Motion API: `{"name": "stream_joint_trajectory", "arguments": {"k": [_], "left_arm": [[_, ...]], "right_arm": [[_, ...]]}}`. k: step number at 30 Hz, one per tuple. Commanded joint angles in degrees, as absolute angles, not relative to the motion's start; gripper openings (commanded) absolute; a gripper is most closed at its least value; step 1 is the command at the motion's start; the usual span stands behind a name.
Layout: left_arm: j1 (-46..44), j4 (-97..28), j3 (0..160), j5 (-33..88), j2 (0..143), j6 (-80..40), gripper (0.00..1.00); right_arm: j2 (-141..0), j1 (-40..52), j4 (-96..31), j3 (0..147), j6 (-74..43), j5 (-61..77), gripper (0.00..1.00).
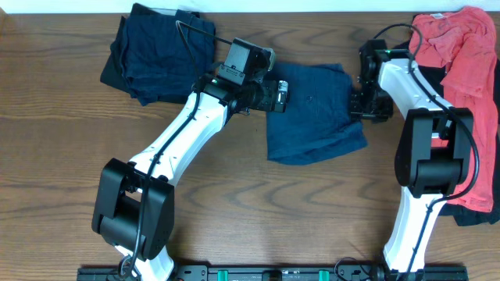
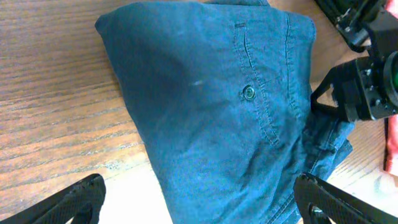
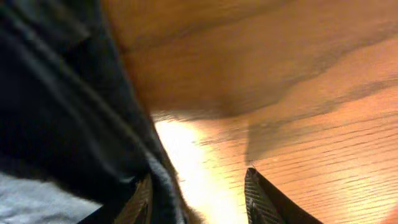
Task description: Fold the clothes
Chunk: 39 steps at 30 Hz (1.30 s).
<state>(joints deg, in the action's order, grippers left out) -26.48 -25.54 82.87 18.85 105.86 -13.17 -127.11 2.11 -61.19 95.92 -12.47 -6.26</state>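
Folded navy-blue shorts (image 1: pixel 312 113) lie at the table's middle, and their button (image 2: pixel 249 93) and pocket seam show in the left wrist view. My left gripper (image 1: pixel 280 94) hovers over their left edge, open wide, with the cloth (image 2: pixel 211 124) spread below its fingers (image 2: pixel 78 200). At the shorts' right edge my right gripper (image 1: pixel 363 105) is open. In the right wrist view, dark fabric (image 3: pixel 68 106) lies against the left finger (image 3: pixel 142 200), bare wood fills the gap, and nothing is pinched. A stack of navy pieces (image 1: pixel 160 55) sits at the back left.
A coral-red garment (image 1: pixel 461 55) is heaped at the back right, over a black one (image 1: pixel 476 211) that runs down the right edge. The right arm's base (image 1: pixel 433 156) stands at the table's front edge. The wooden table (image 1: pixel 258 203) shows bare in front.
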Motion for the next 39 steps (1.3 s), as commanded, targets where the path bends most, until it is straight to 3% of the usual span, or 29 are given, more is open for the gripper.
{"name": "stream_joint_trajectory", "arguments": {"k": [1, 9, 14, 28, 39], "left_arm": [[-26.6, -25.7, 83.3, 18.0, 106.0, -12.1, 0.98], [-29.6, -26.9, 82.2, 19.7, 106.1, -12.0, 0.98], [-32.1, -25.9, 81.9, 19.5, 107.8, -7.4, 0.98], [-34.4, -25.1, 81.9, 22.2, 119.2, -4.6, 0.98], [-33.0, -20.9, 81.9, -3.6, 121.8, -1.6, 0.98]], "right_arm": [[-127.0, 1.8, -61.6, 98.8, -11.7, -4.5, 0.49], [-127.0, 0.5, -71.6, 116.0, -11.7, -1.8, 0.49], [-127.0, -2.1, -73.7, 125.3, -11.8, -0.1, 0.55], [-127.0, -5.1, -73.8, 127.0, -11.8, 2.2, 0.56], [-127.0, -5.1, -75.4, 127.0, -11.0, 1.5, 0.55]]}}
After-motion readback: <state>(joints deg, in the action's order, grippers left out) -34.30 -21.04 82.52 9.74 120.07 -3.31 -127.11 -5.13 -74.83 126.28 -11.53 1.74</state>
